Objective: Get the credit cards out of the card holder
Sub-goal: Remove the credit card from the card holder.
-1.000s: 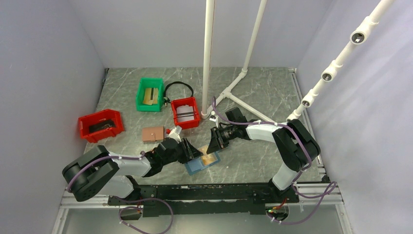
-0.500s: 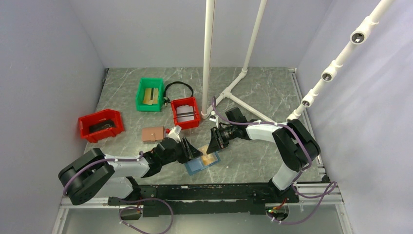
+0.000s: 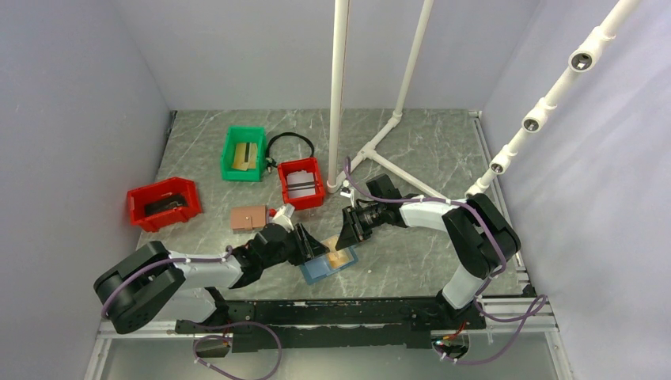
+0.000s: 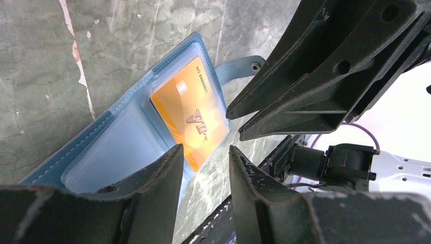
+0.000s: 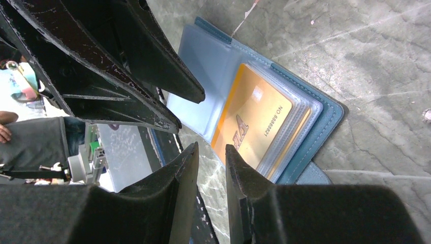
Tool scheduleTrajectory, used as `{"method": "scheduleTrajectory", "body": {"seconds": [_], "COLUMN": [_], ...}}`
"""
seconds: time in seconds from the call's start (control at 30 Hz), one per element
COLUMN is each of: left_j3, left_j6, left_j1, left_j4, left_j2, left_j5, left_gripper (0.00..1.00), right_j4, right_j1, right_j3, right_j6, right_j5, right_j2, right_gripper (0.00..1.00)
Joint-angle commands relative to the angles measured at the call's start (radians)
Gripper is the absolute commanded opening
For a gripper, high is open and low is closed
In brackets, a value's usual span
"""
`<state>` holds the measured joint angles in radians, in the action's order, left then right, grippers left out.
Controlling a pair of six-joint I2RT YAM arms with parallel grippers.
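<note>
Since a second earlier, only the left arm's rear links had crept slightly toward the near left. Both tips and the holder were unchanged.

Card holder (image 3: 328, 264): lay spread open and flat on the bench (image 3: 411, 261), directly under and between the two pincer tips. Clear sleeves faced up, probably so a card edge could be reached.

Credit cards (image 5: 254, 127): one gold face fully seen in the top sleeve, just ahead of the right pincer (image 5: 211, 147). A second gold edge showed beneath it. Further sleeves were stacked, so no total count.

Left pincer (image 4: 206, 150): fingers a narrow gap apart, clamped on nothing, poised over the empty half. Judged ready to pin it down.

Right pincer: fingers likewise slightly parted and empty, aimed at the card's near edge.

Behind the left pincer: one tan wallet (image 3: 248, 217), two red bins (image 3: 162, 203) (image 3: 301, 182), one green bin (image 3: 243, 153).
</note>
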<state>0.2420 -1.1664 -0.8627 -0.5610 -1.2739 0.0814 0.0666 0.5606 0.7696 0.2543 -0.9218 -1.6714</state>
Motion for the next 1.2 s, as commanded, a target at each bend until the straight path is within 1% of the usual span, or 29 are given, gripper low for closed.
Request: {"method": "scheduleTrajectory", "body": {"seconds": [0.0,0.17,0.3,0.4,0.57,0.77,0.93,1.17], "left_j3": [0.018,0.018,0.037,0.05,0.058,0.085,0.088,0.083], "left_j6": [0.01,-0.004,-0.027,-0.048,-0.083,-0.09,-0.082,-0.097], "left_j1": [-0.004,-0.004,-0.004,-0.004,-0.004,-0.007,-0.007,-0.01], "left_j4": [-0.037,-0.061,-0.027,-0.002,-0.012,0.046,0.069,-0.006], "left_j2": [0.015,0.014,0.01,-0.013,-0.074,-0.111,-0.1,-0.163], "left_j5": [0.0,0.002,-0.01,-0.008,-0.002,0.002,-0.006,0.007], "left_gripper": [0.43,0.43,0.43,0.43,0.42,0.43,0.44,0.43], "right_j4": [-0.009,0.001,0.014,0.021,0.029,0.038,0.037,0.027], "right_j1": [0.002,0.002,0.004,0.005,0.008,0.014,0.02,0.023], "right_j3": [0.034,0.034,0.036,0.038,0.038,0.037,0.038,0.036], "right_j6": [-0.009,-0.013,-0.018,-0.017,-0.016,-0.023,-0.02,-0.008], "right_j5": [-0.006,0.046,0.115,0.153,0.178,0.218,0.201,0.149], "right_j2": [0.032,0.032,0.023,0.012,-0.003,-0.021,-0.032,-0.038], "right_gripper": [0.29,0.29,0.29,0.29,0.29,0.29,0.29,0.28]}}
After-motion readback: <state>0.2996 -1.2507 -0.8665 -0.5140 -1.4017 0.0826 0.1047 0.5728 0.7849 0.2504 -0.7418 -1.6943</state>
